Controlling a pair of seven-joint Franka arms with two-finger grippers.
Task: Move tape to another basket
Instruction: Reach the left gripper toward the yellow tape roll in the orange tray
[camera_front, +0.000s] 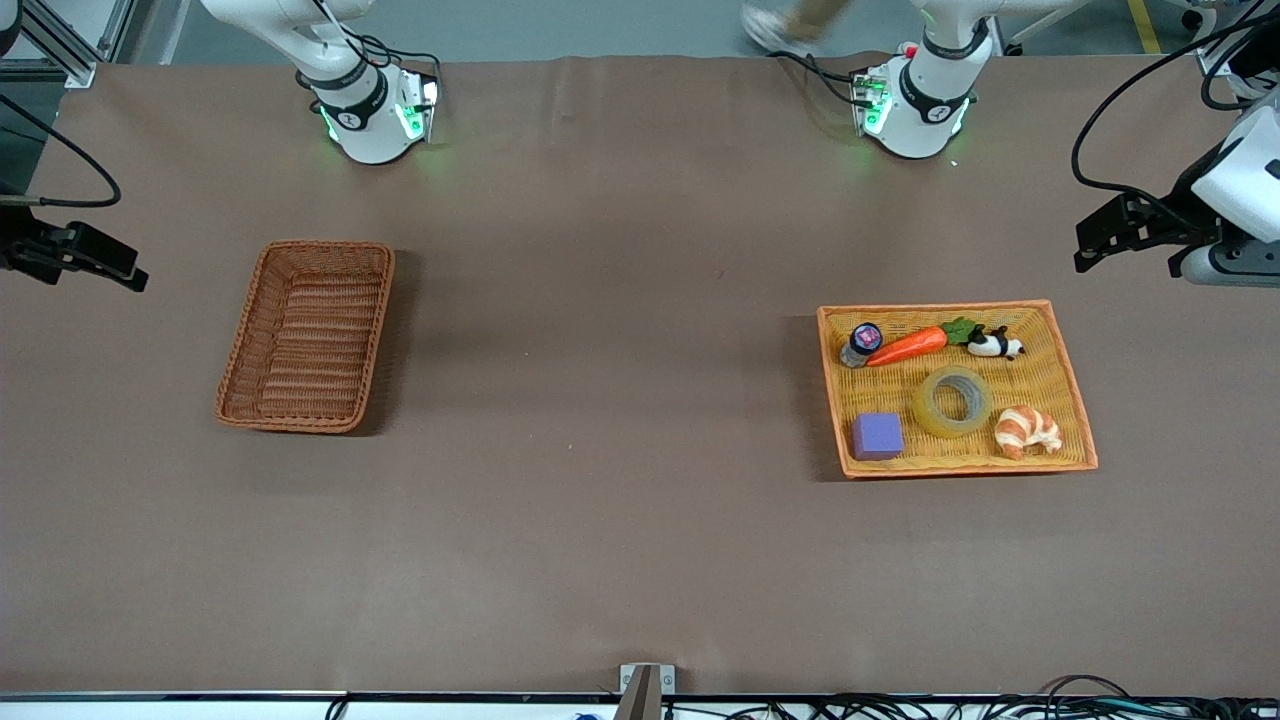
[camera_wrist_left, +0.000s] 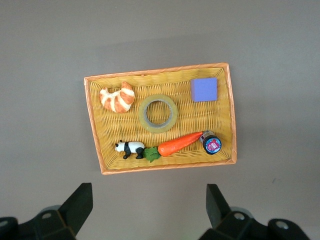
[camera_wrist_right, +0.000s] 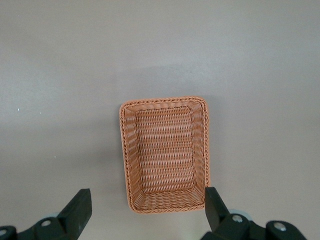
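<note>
The tape (camera_front: 952, 401) (camera_wrist_left: 158, 113), a yellowish see-through ring, lies flat in the middle of the orange-yellow tray (camera_front: 1062, 372) (camera_wrist_left: 226, 117) toward the left arm's end of the table. The reddish-brown basket (camera_front: 310, 340) (camera_wrist_right: 165, 160) sits toward the right arm's end with nothing in it. My left gripper (camera_front: 1128, 255) (camera_wrist_left: 148, 200) hangs open high over the cloth beside the tray's long edge, holding nothing. My right gripper (camera_front: 85, 270) (camera_wrist_right: 146, 200) hangs open high above the table by the basket, also holding nothing.
Sharing the tray with the tape are a croissant (camera_front: 1027, 431), a purple block (camera_front: 877, 436), a carrot (camera_front: 908, 345), a panda figure (camera_front: 995, 344) and a small capped bottle (camera_front: 862, 343). Brown cloth covers the table between tray and basket.
</note>
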